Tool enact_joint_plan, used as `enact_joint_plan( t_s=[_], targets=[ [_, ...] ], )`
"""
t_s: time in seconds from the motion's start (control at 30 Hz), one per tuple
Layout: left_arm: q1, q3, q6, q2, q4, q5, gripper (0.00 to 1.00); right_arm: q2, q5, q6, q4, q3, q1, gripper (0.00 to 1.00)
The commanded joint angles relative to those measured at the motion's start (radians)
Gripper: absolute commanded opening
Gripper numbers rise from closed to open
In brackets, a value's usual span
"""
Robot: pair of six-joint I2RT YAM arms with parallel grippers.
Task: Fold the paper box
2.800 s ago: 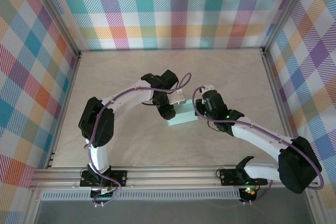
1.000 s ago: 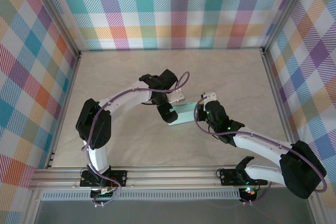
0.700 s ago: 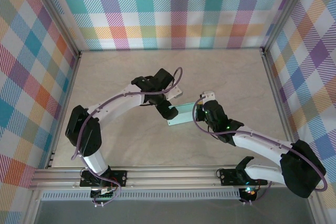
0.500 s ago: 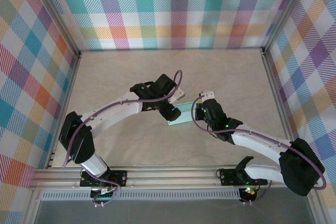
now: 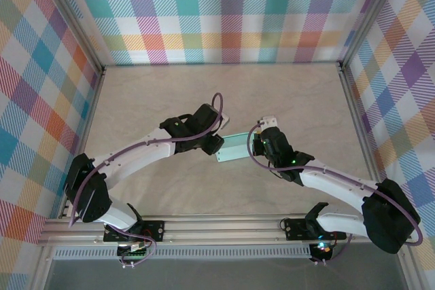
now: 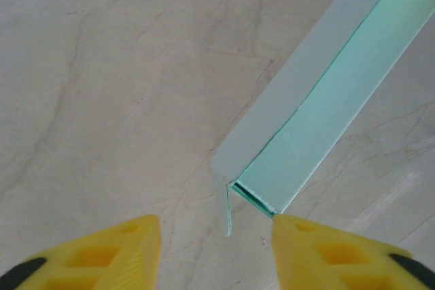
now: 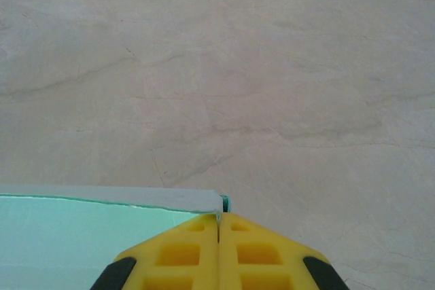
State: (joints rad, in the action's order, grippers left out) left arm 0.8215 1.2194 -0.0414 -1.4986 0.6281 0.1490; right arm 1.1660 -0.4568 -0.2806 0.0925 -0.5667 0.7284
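Observation:
The paper box (image 5: 235, 147), pale mint card, lies in the middle of the table between both arms. In the left wrist view the paper box (image 6: 319, 100) runs up to the right. Its small end flap (image 6: 226, 203) stands loose, pointing down between my left gripper's (image 6: 216, 227) yellow fingers (image 6: 129, 249). Those jaws stand apart and the flap touches neither of them; the right finger is close to the box's corner. My left gripper (image 5: 216, 145) is at the box's left end. My right gripper (image 7: 219, 219) is shut on the thin edge at the right end of the paper box (image 7: 81, 229).
The beige tabletop (image 5: 170, 100) has free room all round the box. Checked walls (image 5: 231, 11) and an aluminium frame close in the back and both sides. The arm bases sit on the rail (image 5: 224, 225) at the near edge.
My left arm has lifted its gripper higher, and its jaws have narrowed round the box's left end flap. The right gripper has stayed shut on the box's right end.

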Motion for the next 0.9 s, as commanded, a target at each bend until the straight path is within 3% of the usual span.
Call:
enact_joint_plan(
  t_s=[0.0,0.17,0.47,0.7,0.73,0.87],
  targets=[
    [-0.008,-0.006,0.027,0.003,-0.007,0.018,0.42,0.008,0.0,-0.024,-0.057,-0.021,0.007,0.0],
    [-0.009,0.002,0.031,-0.024,-0.024,0.03,0.32,0.01,0.004,-0.031,-0.069,-0.024,0.006,0.0],
    [-0.009,0.009,0.034,-0.054,-0.024,0.002,0.3,0.016,0.003,-0.032,-0.073,-0.029,0.006,0.0],
    [-0.01,0.03,0.041,-0.089,-0.007,0.016,0.22,0.009,0.006,-0.032,-0.074,-0.029,0.008,0.0],
    [-0.009,0.033,0.041,-0.093,-0.006,0.02,0.17,0.009,0.008,-0.032,-0.073,-0.029,0.007,0.0],
    [-0.01,0.04,0.05,-0.094,-0.008,0.011,0.16,0.012,0.013,-0.033,-0.073,-0.029,0.006,0.0]
  ],
)
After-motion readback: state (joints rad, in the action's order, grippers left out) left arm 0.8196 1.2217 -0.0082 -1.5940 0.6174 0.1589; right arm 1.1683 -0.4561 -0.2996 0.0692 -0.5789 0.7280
